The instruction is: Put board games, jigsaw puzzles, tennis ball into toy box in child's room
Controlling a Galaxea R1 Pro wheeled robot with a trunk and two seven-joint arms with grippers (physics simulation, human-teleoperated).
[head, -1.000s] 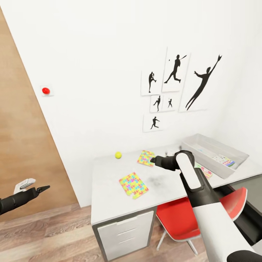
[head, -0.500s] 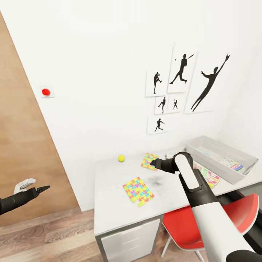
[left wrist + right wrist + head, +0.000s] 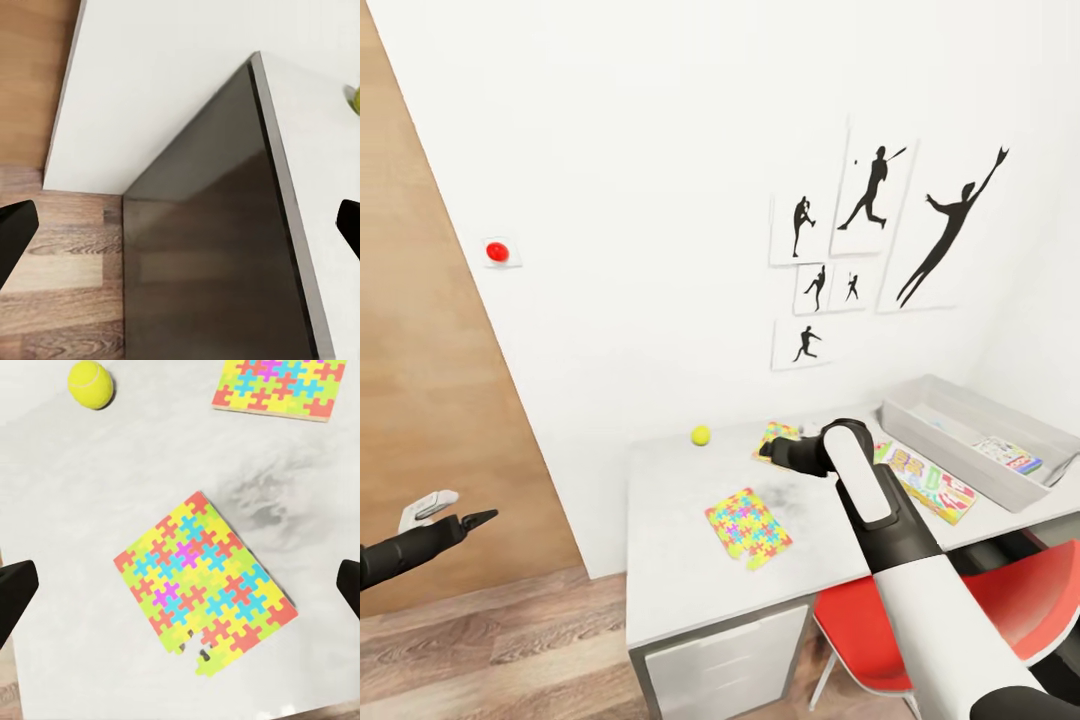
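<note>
Here the right gripper [image 3: 768, 451] hangs over the white worktop [image 3: 670, 560] with its fingers [image 3: 16, 594] spread wide and holding nothing; directly below it lies one jigsaw puzzle [image 3: 203, 589], flat and turned at an angle, apart from everything else; the second jigsaw puzzle [image 3: 279, 384] lies further back, near the wall, and the tennis ball [image 3: 91, 383] rests near the wall too, well apart from both squares. In the head view the Skip-Bo board game [image 3: 927, 483] lies flat just beside the light-grey toy box [image 3: 960, 470], which already holds a colourful flat box [image 3: 1010, 455]; a red chair [image 3: 960, 610] sits under the worktop. The left gripper [image 3: 455, 510] hovers over the wood floor [image 3: 490, 640] off the worktop's end, fingers [image 3: 16, 234] parted and empty.
</note>
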